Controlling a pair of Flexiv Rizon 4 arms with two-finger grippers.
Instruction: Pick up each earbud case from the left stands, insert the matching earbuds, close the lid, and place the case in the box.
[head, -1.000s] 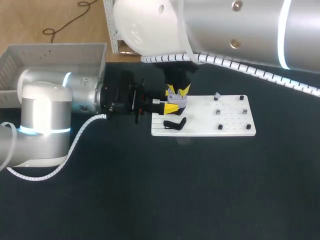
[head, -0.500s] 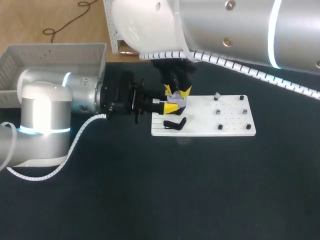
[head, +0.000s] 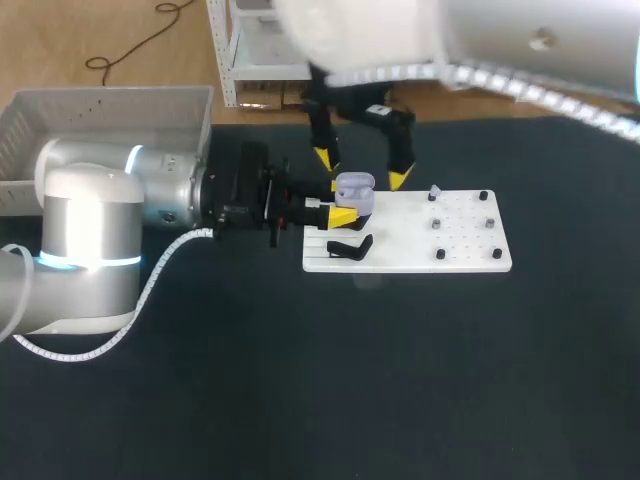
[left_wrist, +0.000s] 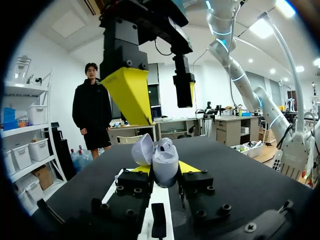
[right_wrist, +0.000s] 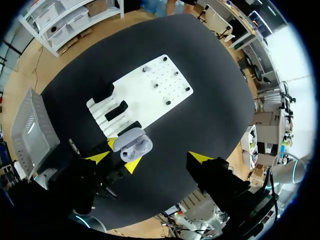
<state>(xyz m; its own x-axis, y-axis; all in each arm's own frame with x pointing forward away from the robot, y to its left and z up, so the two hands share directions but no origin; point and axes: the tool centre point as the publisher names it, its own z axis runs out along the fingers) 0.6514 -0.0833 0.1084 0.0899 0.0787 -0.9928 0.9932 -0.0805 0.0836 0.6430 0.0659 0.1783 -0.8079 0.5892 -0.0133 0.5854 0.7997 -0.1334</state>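
A lavender earbud case (head: 356, 190) with its lid open is held at the white board's (head: 440, 245) left end, my left gripper (head: 349, 206) shut on it from the left. In the left wrist view the case (left_wrist: 164, 161) stands upright between the yellow fingertips (left_wrist: 189, 167). My right gripper (head: 362, 168) hangs just above it, open wide, with one finger on each side and clear of the case. From the right wrist the case (right_wrist: 133, 144) lies ahead of my right gripper (right_wrist: 149, 158), its inside showing. A black bracket (head: 350, 247) rests in the board's slots.
One small earbud sits on a peg on the white board's right half. A grey box (head: 100, 110) stands at the table's back left, behind my left arm (head: 90, 230). Dark tabletop (head: 400, 380) stretches in front of the board.
My right gripper has opened wide and lifted off the lavender case. The left gripper and the case have stayed where they were.
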